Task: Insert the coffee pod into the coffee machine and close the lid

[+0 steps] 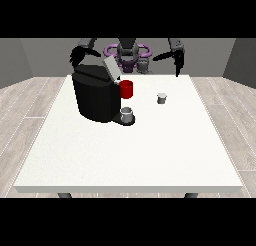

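A black coffee machine (95, 97) stands on the left half of the white table (130, 150), its grey lid (111, 69) tilted up and open. A red part (127, 89) sticks out of the machine's right side, just under the lid. Below it, a small grey cup (127, 113) sits on the machine's base plate.

The coffee pod (161, 98) — small, grey, pale on top — sits upright on the table to the right of the machine, well apart from it and touched by nothing.

The hand at the view's right (177, 60) hangs above the table's far edge, behind the pod and well clear of it; its fingers are spread wide and hold nothing.

The hand at the view's left (77, 55) shows above and behind the machine's far left corner. It is a dark shape against the dark machine — I cannot tell how its fingers lie or whether it touches the machine.
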`<action>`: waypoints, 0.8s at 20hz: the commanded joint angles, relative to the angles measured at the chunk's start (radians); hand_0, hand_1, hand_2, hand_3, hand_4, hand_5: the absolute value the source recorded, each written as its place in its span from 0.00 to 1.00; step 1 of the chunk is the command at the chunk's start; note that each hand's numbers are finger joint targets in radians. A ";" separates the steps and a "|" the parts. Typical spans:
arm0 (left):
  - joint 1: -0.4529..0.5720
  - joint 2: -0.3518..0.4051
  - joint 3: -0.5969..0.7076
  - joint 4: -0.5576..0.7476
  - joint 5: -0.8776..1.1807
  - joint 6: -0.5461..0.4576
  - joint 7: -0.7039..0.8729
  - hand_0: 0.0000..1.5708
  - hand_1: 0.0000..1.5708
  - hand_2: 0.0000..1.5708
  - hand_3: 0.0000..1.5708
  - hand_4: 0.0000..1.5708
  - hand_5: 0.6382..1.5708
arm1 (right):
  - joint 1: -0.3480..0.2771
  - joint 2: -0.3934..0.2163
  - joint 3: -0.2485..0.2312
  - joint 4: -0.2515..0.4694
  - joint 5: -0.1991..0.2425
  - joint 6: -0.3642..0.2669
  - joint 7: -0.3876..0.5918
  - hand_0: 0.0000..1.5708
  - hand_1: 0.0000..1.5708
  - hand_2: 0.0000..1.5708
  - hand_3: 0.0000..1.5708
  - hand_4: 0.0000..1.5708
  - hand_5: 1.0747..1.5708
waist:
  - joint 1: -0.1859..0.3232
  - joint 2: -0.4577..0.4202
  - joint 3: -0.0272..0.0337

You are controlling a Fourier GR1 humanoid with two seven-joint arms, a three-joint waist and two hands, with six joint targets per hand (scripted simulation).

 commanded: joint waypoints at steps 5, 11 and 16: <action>-0.158 0.058 0.031 0.190 -0.038 -0.023 0.065 0.00 0.00 0.00 0.00 0.00 1.00 | -0.078 -0.020 -0.014 0.045 -0.017 0.011 0.006 0.00 0.00 0.00 0.00 0.22 1.00 | -0.030 0.076 0.0000; -0.224 0.122 0.098 0.409 -0.059 -0.023 -0.046 0.00 0.00 0.00 0.00 0.00 1.00 | -0.119 -0.002 0.031 0.008 0.030 -0.033 0.063 0.00 0.00 0.00 0.00 0.25 1.00 | -0.056 0.139 -0.0006; -0.274 0.083 0.027 0.436 -0.128 -0.008 0.041 0.00 0.00 0.00 0.00 0.00 1.00 | -0.105 0.003 0.028 0.117 0.040 -0.037 0.026 0.00 0.00 0.00 0.00 0.26 1.00 | -0.043 0.101 0.0000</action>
